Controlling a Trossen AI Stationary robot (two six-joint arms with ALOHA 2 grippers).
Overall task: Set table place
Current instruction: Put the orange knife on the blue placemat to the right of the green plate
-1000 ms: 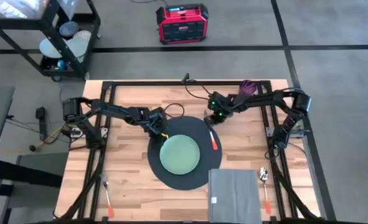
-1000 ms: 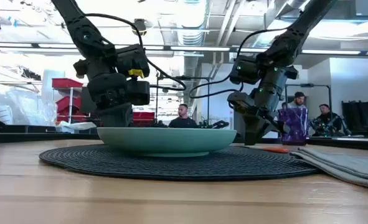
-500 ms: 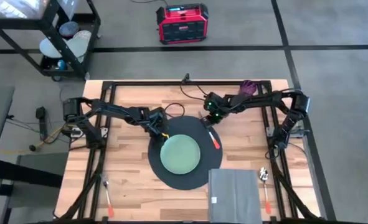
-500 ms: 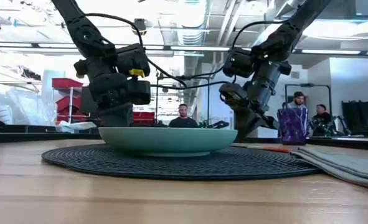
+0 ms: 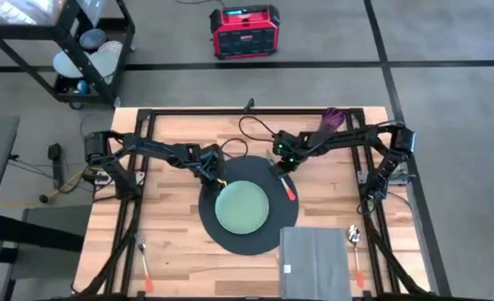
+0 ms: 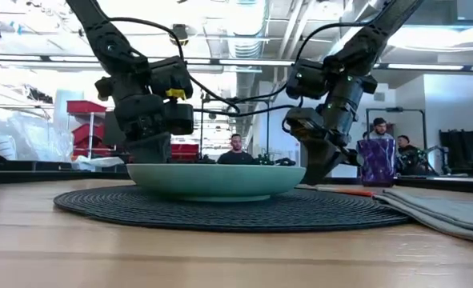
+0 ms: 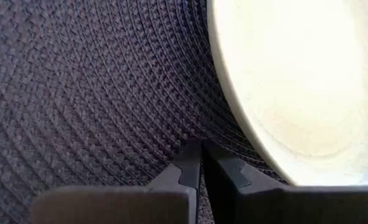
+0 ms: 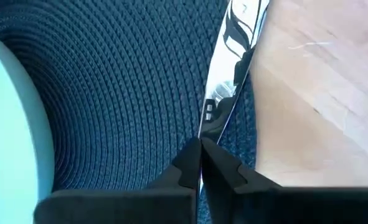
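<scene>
Right gripper point(image 5: 282, 164) nearer placemat point(image 5: 230, 236), beside knife point(image 5: 287, 187)

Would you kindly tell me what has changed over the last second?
The right gripper shifted leftward along the placemat's far edge, near the knife. The left gripper, plate, napkin and knife stayed put.

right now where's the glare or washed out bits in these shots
Left wrist view: the plate is blown out to near white. Right wrist view: the knife blade mirrors bright highlights. Low view: ceiling lights glare behind both arms, leaving them as dark silhouettes.
</scene>
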